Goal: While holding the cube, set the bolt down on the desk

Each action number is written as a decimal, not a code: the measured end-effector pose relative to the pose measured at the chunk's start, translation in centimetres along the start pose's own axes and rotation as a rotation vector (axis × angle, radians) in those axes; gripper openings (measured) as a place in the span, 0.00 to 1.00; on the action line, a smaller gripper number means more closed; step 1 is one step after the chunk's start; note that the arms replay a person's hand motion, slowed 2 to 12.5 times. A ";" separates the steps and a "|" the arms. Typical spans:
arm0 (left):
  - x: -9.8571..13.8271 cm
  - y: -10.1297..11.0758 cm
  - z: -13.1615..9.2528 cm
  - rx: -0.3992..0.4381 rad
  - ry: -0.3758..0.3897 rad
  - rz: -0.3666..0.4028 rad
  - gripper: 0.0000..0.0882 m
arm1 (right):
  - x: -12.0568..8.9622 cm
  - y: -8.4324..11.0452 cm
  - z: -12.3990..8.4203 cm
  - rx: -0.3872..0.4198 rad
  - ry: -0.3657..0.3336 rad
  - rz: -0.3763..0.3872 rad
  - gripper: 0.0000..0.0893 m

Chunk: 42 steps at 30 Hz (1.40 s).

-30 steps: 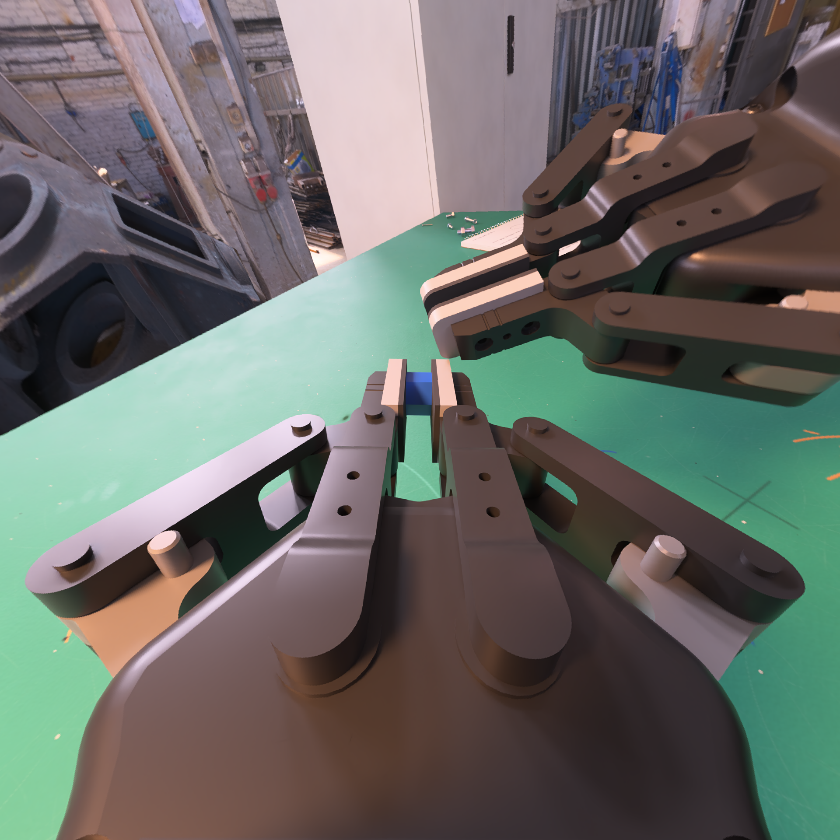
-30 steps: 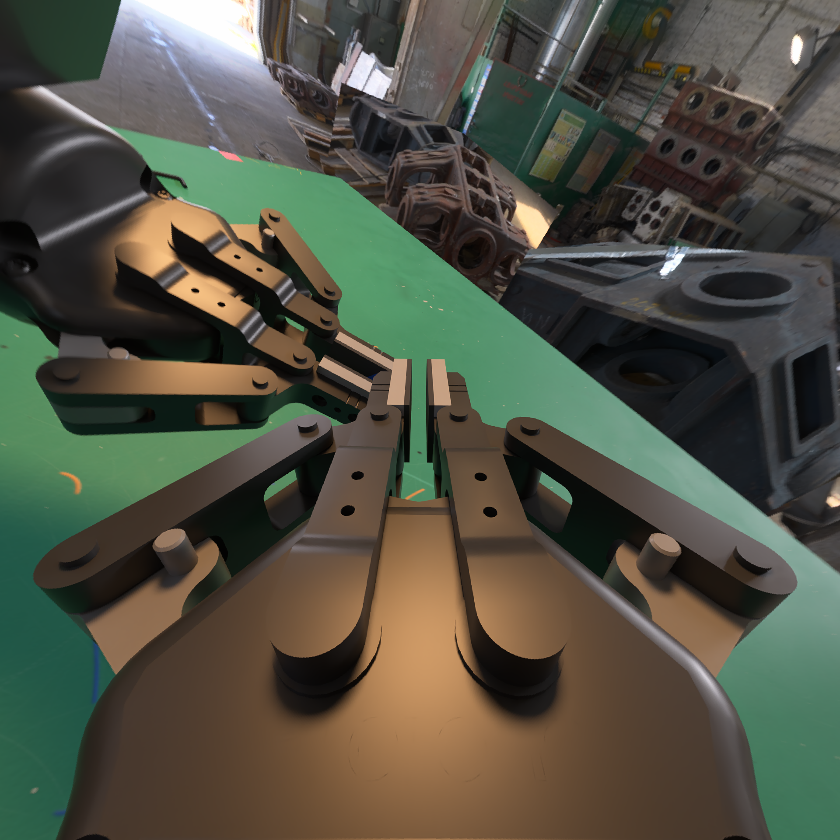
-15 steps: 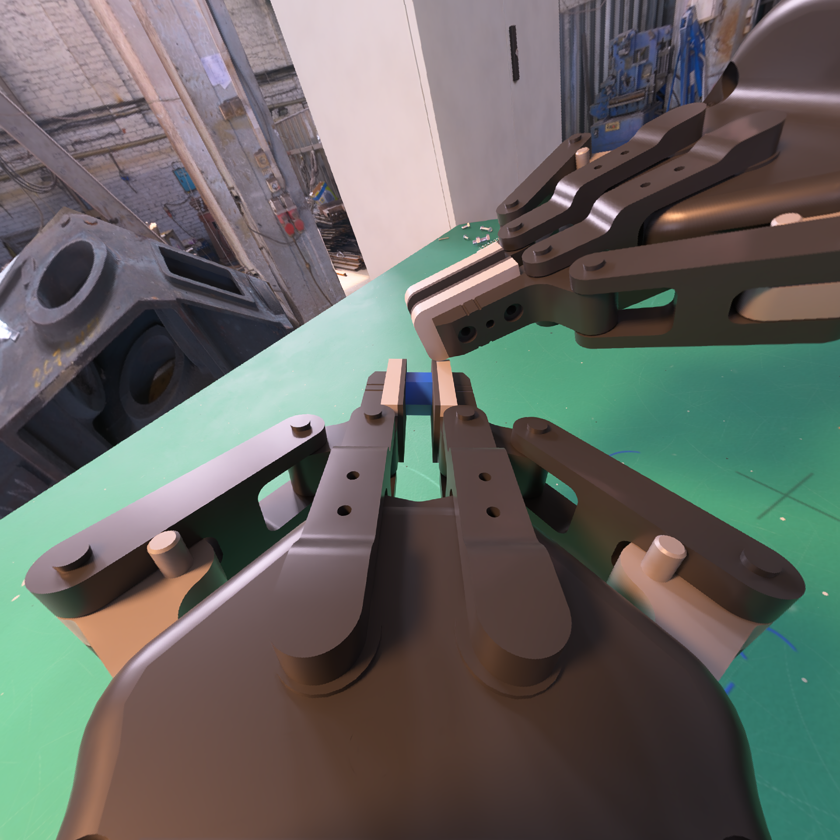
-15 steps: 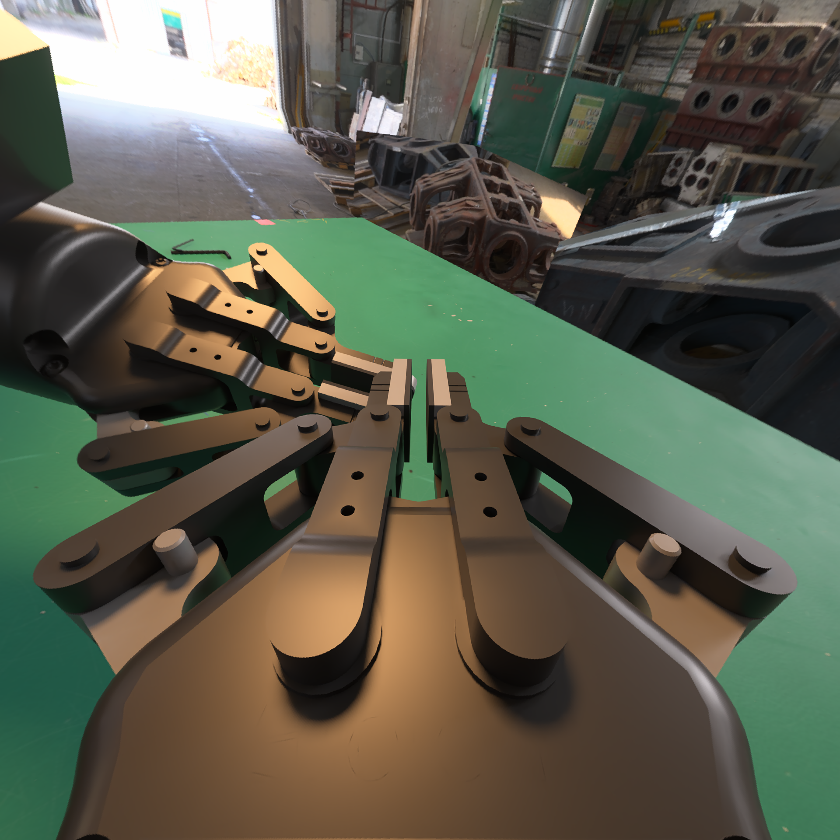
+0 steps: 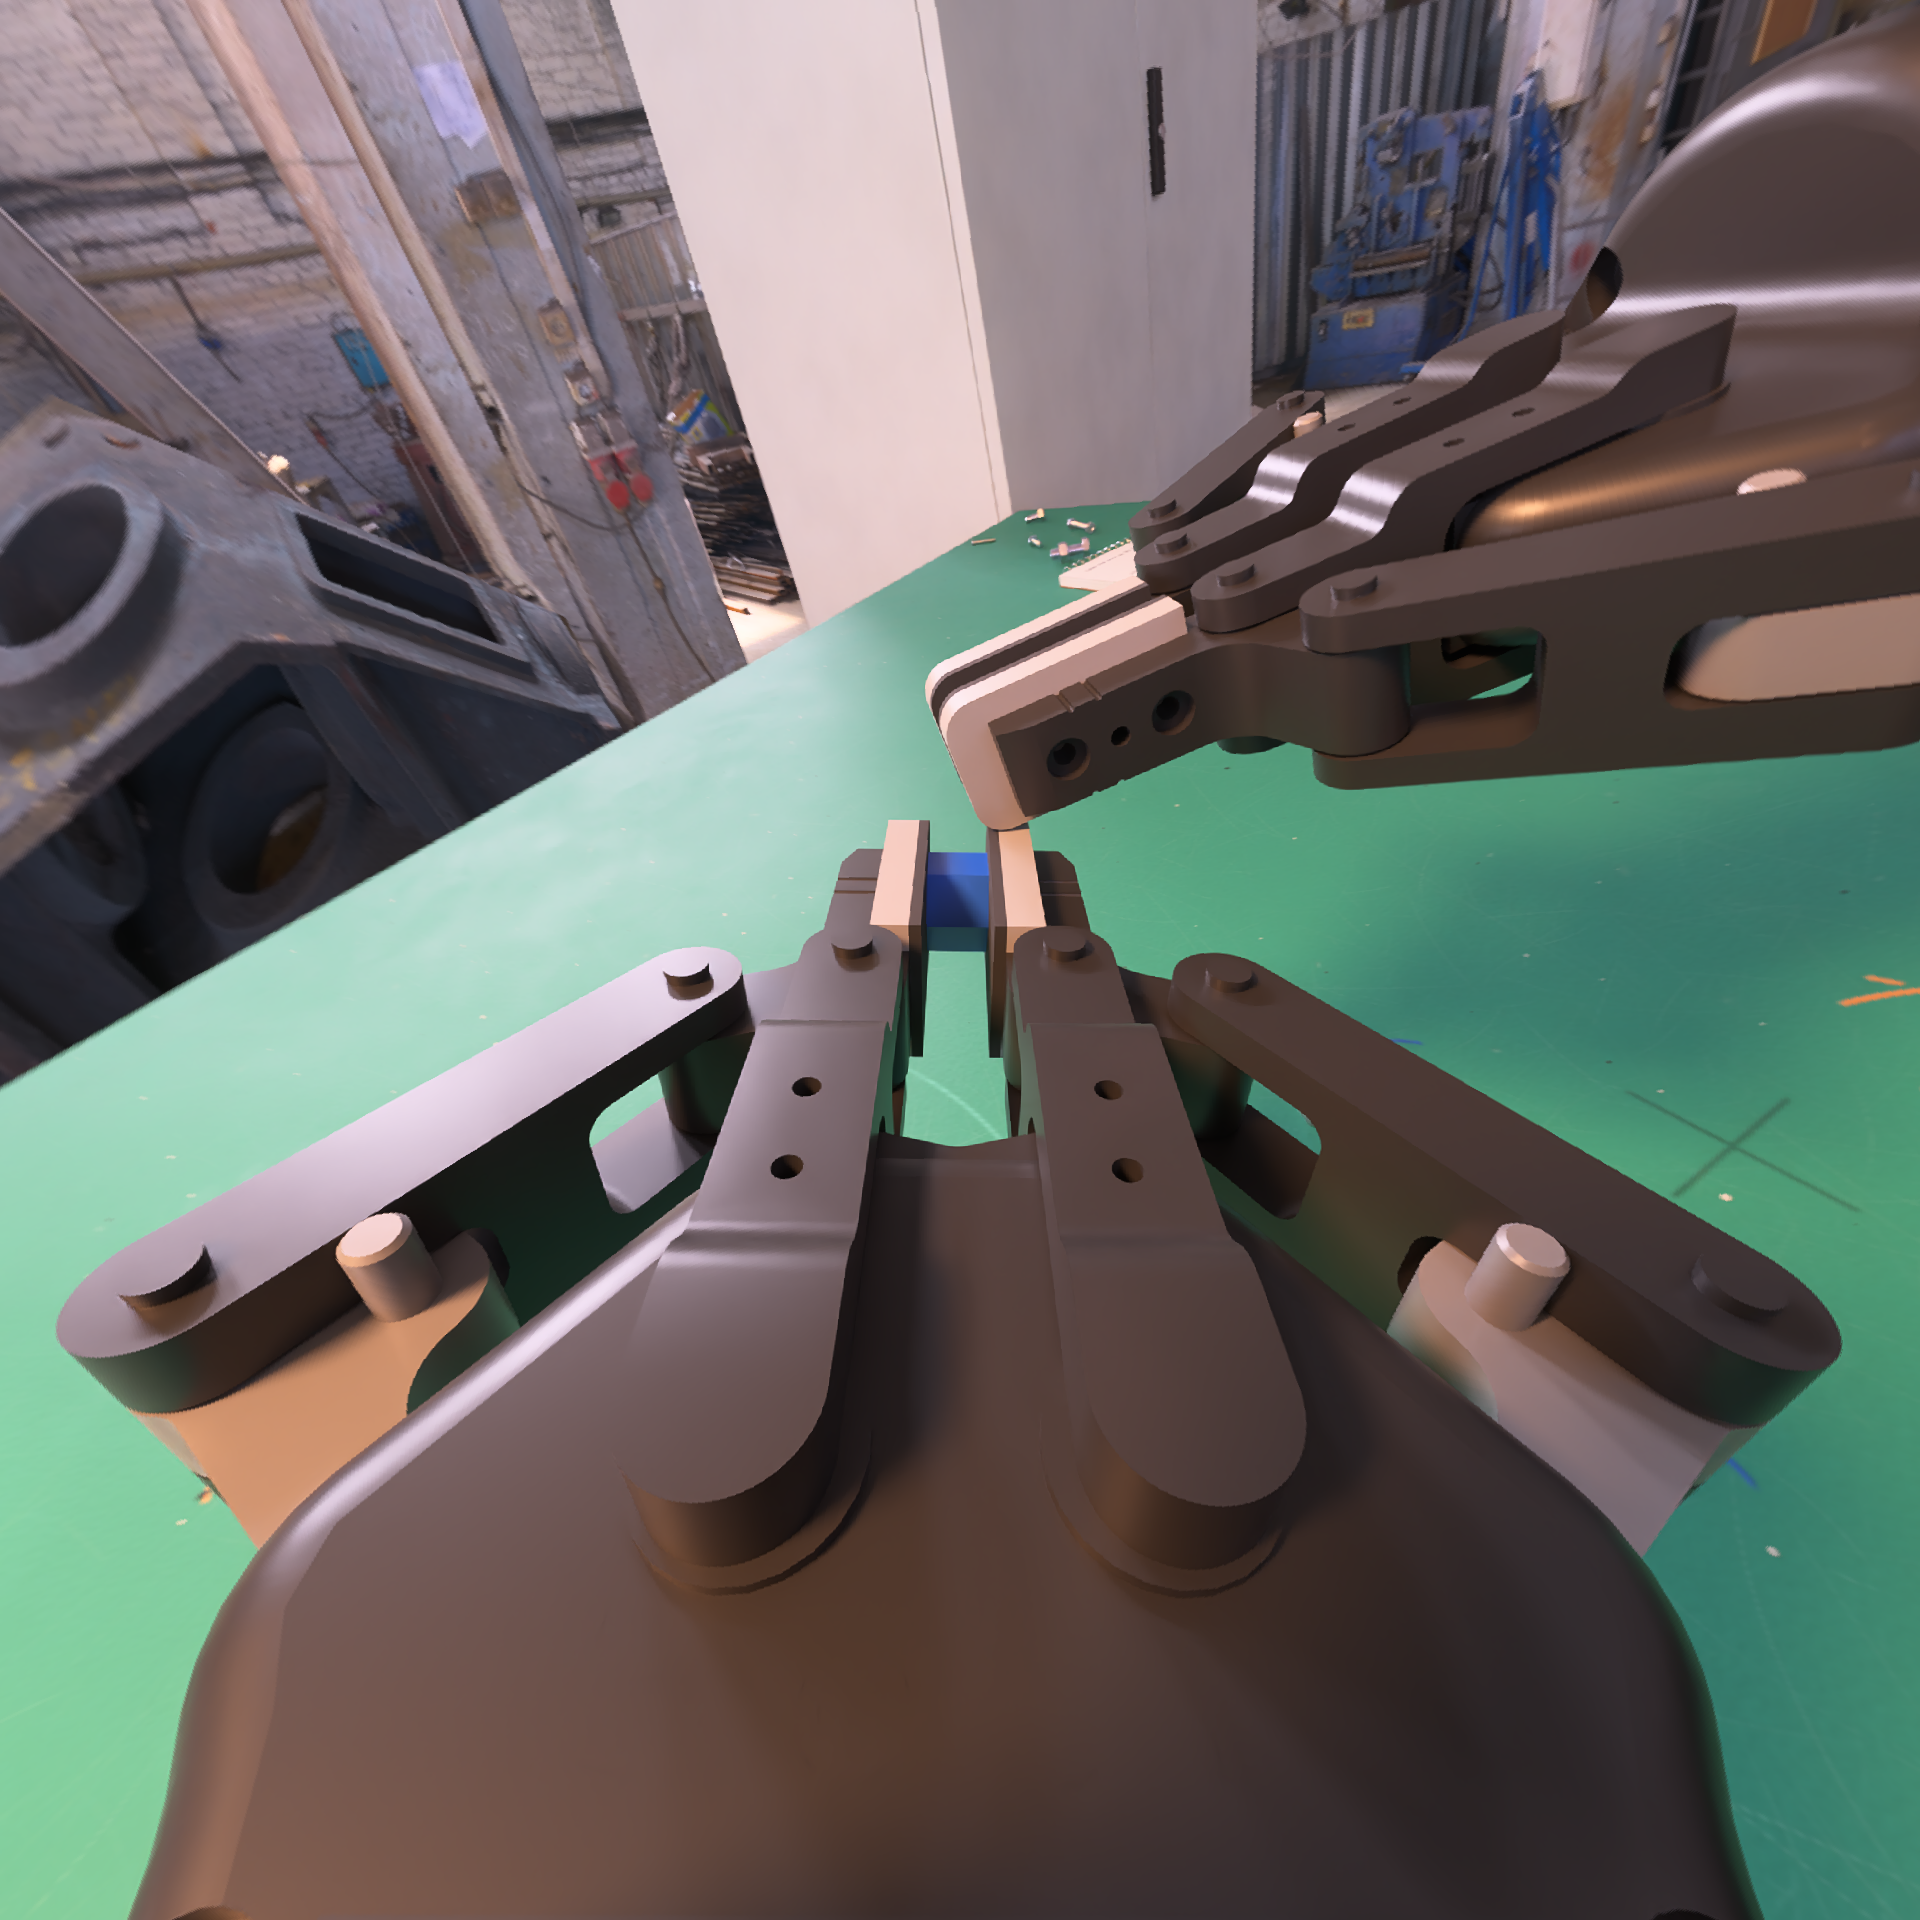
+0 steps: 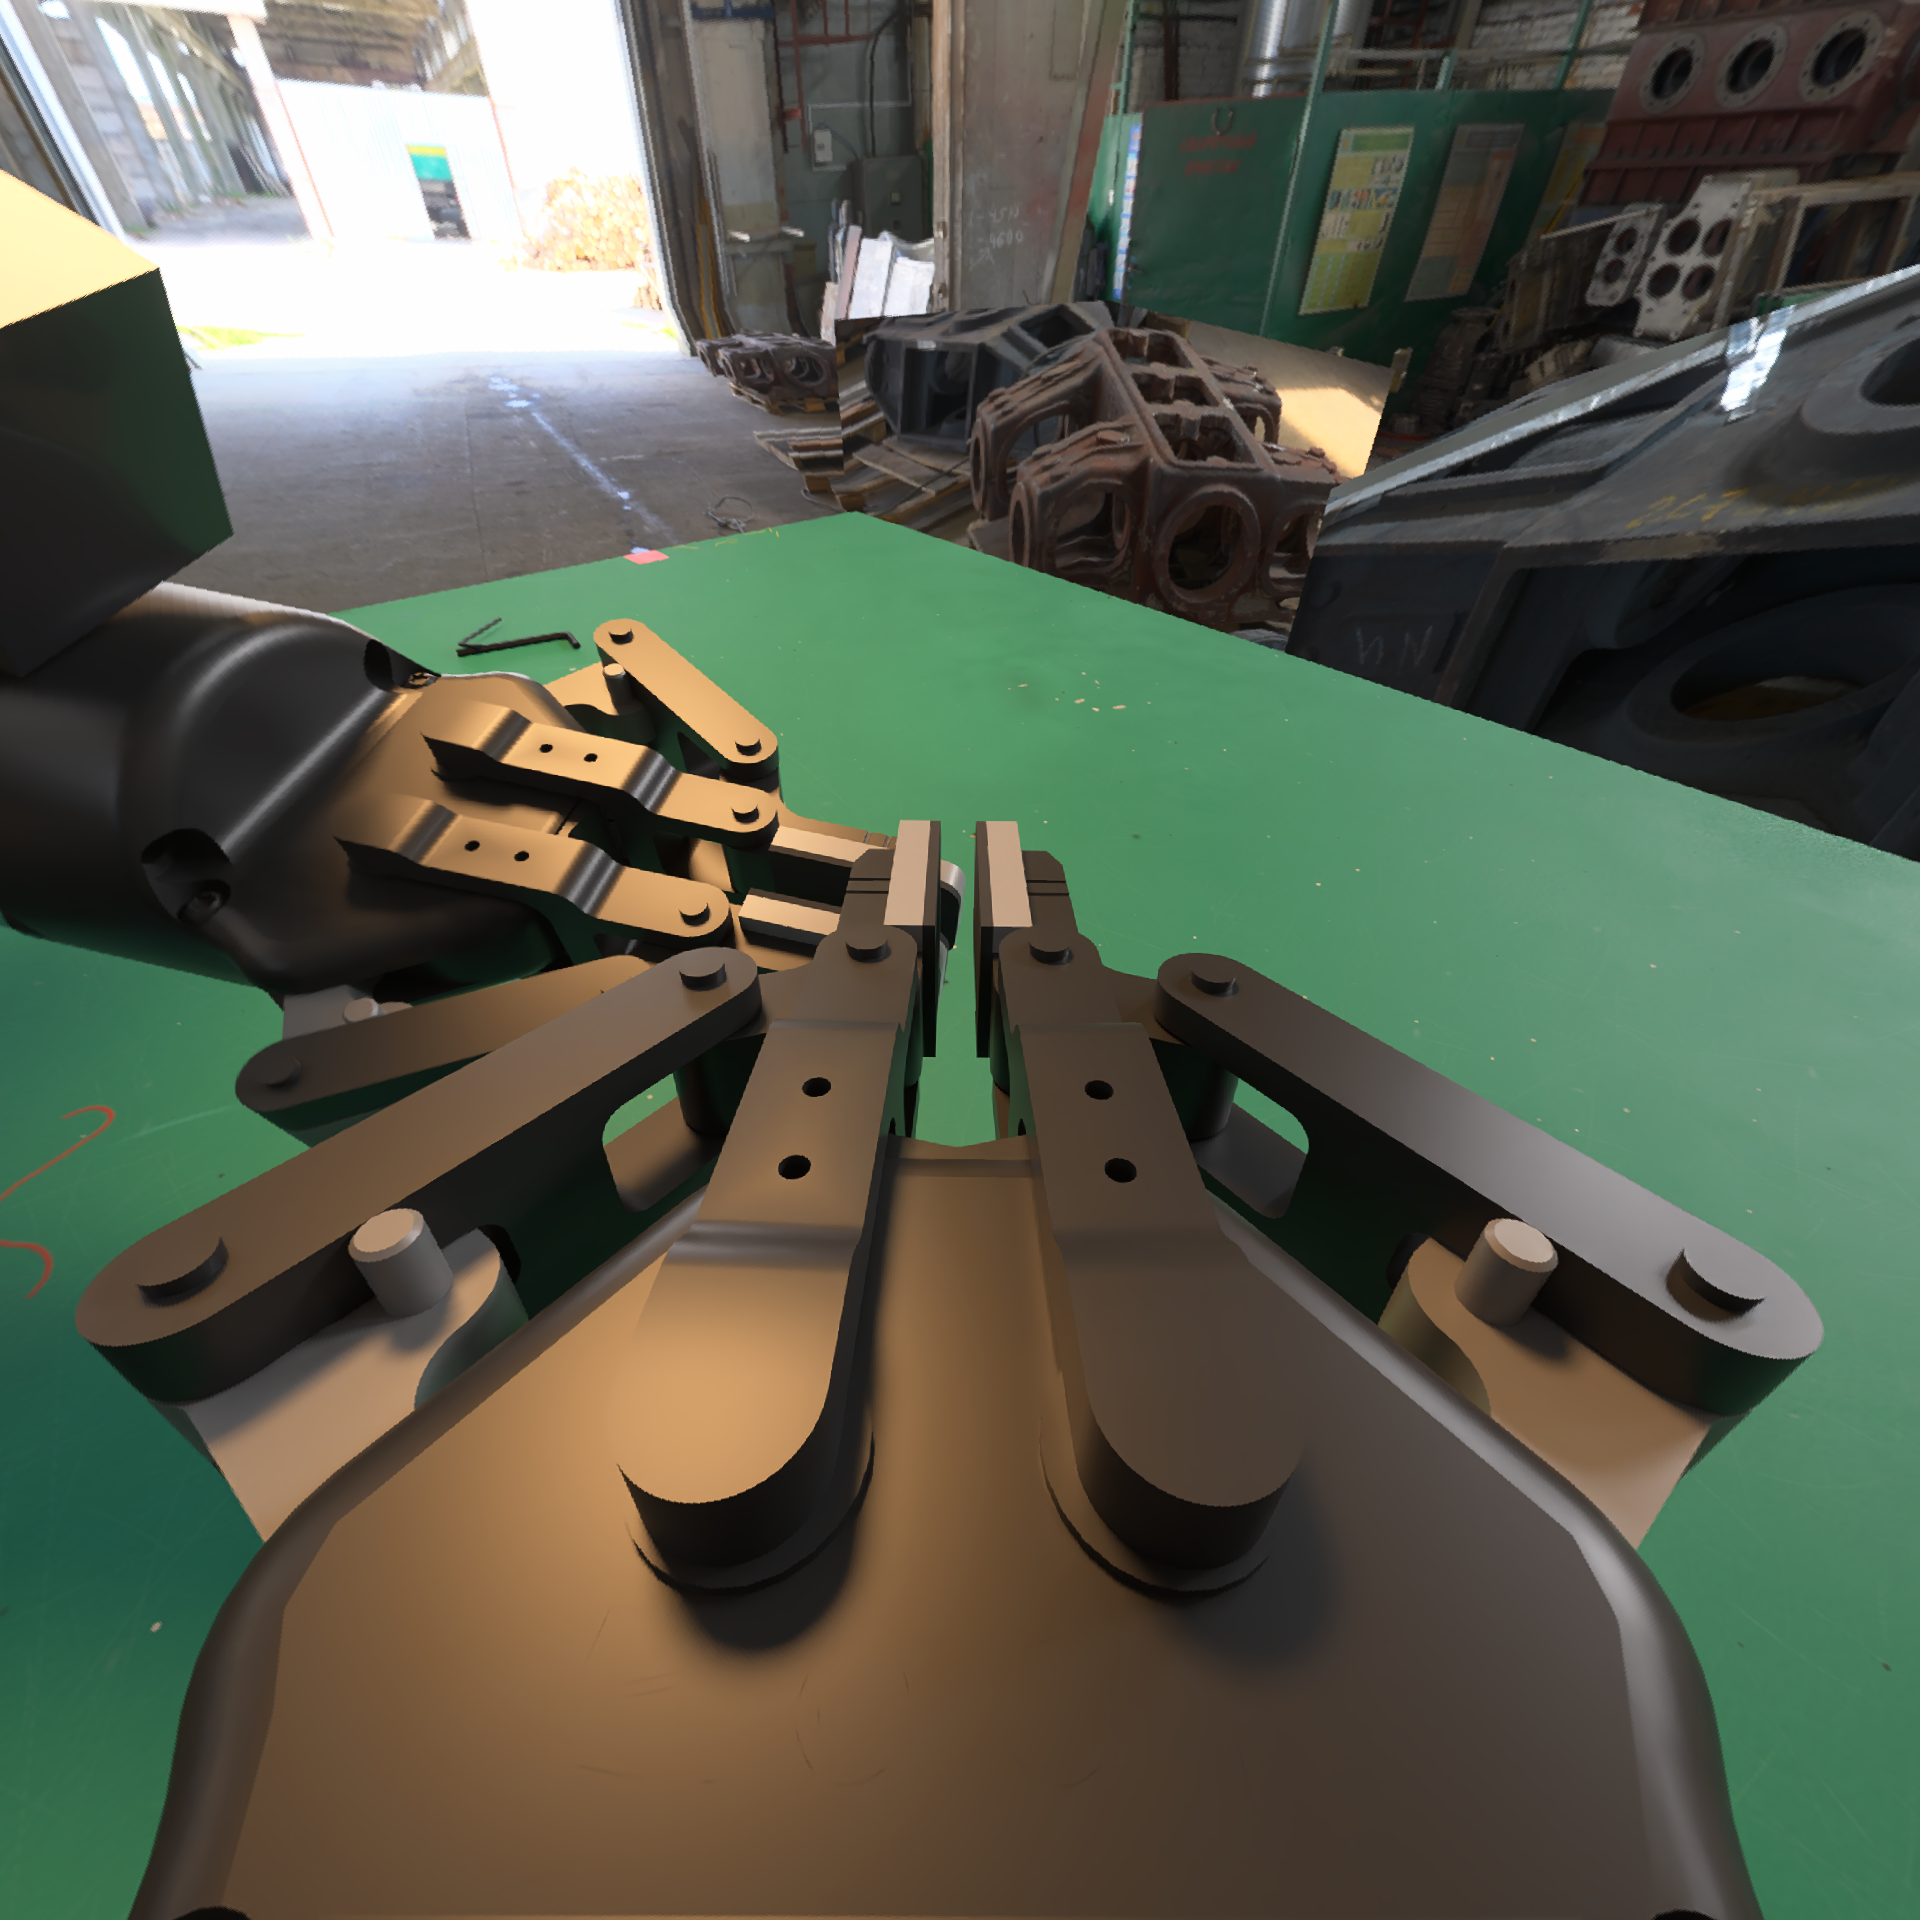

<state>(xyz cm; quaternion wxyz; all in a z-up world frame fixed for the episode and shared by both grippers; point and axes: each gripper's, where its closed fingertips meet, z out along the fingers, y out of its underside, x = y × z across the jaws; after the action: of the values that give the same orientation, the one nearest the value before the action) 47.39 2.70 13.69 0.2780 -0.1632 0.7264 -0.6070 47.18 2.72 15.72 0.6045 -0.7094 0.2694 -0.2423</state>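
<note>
Small blue cube (image 5: 954, 900) clamped between pale pads of left gripper (image 5: 956, 883), above green worktop (image 5: 520, 935). Right gripper (image 6: 958, 883) jaws nearly closed, narrow gap; bolt not discernible there, grip unclear. Tips almost touching.

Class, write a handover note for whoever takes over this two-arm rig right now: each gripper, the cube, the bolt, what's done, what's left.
Left gripper: shut on the blue cube, over the green desk.
Right gripper: jaws nearly closed with a thin gap, tips close by the left gripper's tips.
Bolt: not clearly visible, so I cannot confirm it is in the right grip.
Done: cube held.
Left: probably lower the right gripper, release the bolt on the desk, cube clamped throughout.
</note>
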 end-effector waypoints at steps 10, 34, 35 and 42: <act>0.3 -0.1 0.1 0.026 0.111 -0.172 0.11 | 0.1 -0.2 -0.3 0.012 -0.015 -0.020 0.10; 2.7 -2.8 -1.7 0.147 0.418 -0.347 0.11 | -2.8 -2.2 -2.7 0.162 -0.558 0.301 0.53; 2.9 -3.0 -1.8 0.156 0.434 -0.356 0.11 | -2.9 -2.3 -2.9 0.169 -0.580 0.308 0.52; 3.5 -4.0 -2.5 0.201 0.502 -0.396 0.11 | -3.5 -2.6 -3.6 0.205 -0.681 0.309 0.45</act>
<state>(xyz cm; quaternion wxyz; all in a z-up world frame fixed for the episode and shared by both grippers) 42.68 1.80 17.11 -0.0181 -0.1183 0.6629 -0.7391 42.41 2.83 18.77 0.7566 -0.6361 0.1314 0.0751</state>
